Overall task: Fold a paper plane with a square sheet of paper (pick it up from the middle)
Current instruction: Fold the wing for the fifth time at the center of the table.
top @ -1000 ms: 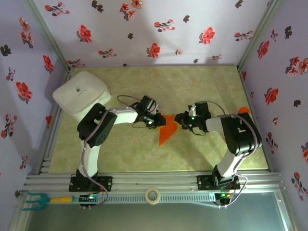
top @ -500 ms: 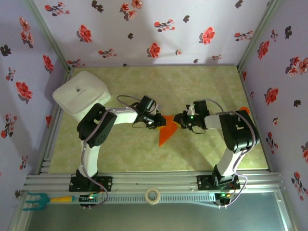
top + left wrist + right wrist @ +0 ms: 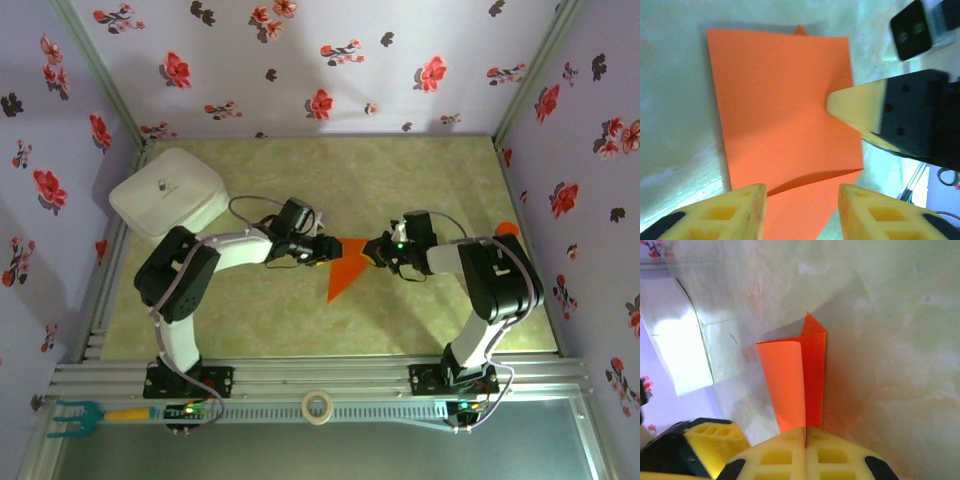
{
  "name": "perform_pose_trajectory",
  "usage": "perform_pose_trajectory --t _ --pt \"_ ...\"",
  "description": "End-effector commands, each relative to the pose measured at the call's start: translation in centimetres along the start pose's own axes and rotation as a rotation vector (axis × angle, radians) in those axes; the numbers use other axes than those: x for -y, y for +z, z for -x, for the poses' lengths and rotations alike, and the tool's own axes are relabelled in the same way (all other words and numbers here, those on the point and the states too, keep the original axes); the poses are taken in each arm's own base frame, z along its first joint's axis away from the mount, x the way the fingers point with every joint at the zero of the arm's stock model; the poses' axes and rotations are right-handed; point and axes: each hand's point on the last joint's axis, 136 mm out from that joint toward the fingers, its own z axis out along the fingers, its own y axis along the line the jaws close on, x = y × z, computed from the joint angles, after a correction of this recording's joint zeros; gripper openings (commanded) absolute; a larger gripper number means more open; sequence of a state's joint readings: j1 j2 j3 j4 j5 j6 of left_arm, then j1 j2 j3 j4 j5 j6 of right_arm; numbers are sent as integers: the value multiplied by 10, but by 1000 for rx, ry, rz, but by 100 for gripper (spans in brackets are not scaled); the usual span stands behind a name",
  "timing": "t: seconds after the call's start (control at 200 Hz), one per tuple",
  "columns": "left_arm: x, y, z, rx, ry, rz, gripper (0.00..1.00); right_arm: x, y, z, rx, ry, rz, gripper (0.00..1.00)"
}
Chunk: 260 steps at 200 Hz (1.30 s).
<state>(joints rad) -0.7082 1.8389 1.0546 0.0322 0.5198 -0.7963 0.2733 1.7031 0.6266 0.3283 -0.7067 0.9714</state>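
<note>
The square sheet of paper (image 3: pixel 345 270) is bright orange and folded into a wedge, lying in the middle of the table with its point toward the front. In the left wrist view the paper (image 3: pixel 785 105) shows a raised flap with a shadowed crease. My left gripper (image 3: pixel 325 249) is at its left corner, and its jaws (image 3: pixel 802 200) stand open over the sheet. My right gripper (image 3: pixel 373 247) meets the paper from the right. In the right wrist view it (image 3: pixel 805 437) is shut on the paper's edge (image 3: pixel 795 380), the layers running out from between the pads.
A white lidded box (image 3: pixel 165 195) sits at the back left corner. An orange object (image 3: pixel 507 228) peeks out behind the right arm. A tape roll (image 3: pixel 318 405) and a teal-headed tool (image 3: pixel 75 415) lie on the front rail. Floral walls close three sides.
My left gripper's jaws have opened off the paper, and the left arm's elbow has swung left and lower. The right gripper has closed fully on the paper's edge.
</note>
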Motion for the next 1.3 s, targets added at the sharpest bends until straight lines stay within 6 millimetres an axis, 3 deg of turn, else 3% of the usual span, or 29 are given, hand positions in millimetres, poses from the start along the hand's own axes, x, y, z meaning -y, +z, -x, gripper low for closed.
perform_pose_trajectory --t 0.0,0.095,0.255,0.35,0.505,0.66,0.825,1.025,1.295 --pt "10 -19 14 93 122 12 42 -4 -7 9 113 117 3 0" --pt "10 -32 13 157 201 80 35 1 -10 11 186 225 20 0" --pt "23 -59 7 323 471 205 36 -11 -7 10 218 278 86 0" --pt "19 -63 0 335 540 259 39 -12 -6 8 226 279 77 0" --pt "25 -44 -30 252 745 313 54 -13 -7 6 238 279 60 0" --pt "22 -22 -52 161 864 380 60 -14 -7 5 240 281 64 0" --pt "22 -6 -58 111 920 417 63 -15 -6 3 232 278 64 0" --pt "7 8 -61 40 944 510 64 -17 -6 3 229 276 67 0" --pt "-2 17 -61 7 952 563 57 -19 -8 3 229 271 68 0"
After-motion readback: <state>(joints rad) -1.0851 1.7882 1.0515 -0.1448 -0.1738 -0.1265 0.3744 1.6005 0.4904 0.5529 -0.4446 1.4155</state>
